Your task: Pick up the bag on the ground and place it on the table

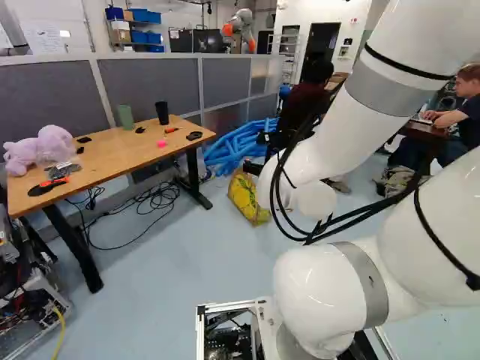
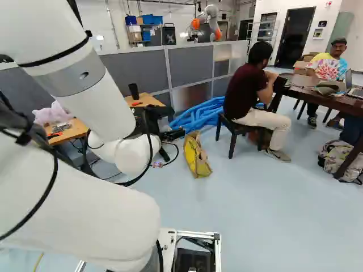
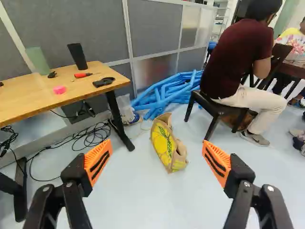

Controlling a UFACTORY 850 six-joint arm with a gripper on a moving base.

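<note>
In the right base view my gripper (image 2: pixel 171 136) shows as dark parts beyond the arm, left of the yellow and tan bag (image 2: pixel 196 156). The wrist view shows the gripper (image 3: pixel 157 160) open, its orange pads wide apart and nothing held. Ahead, between the lines of the two fingers, the bag (image 3: pixel 167 147) slumps on the floor, its top partly open. The wooden table (image 1: pixel 112 166) stands at the left of the left base view; its near corner and black leg are beside the bag in the wrist view, across a strip of floor.
On the table are a plush toy (image 1: pixel 39 148), two cups, a pink item and tools. Blue foam tubes (image 3: pixel 167 93) lie behind the bag. A person sits on a chair (image 2: pixel 233 131) close beside it. Black cables (image 3: pixel 88 136) lie under the table. Another robot (image 2: pixel 207 24) stands beyond the partition.
</note>
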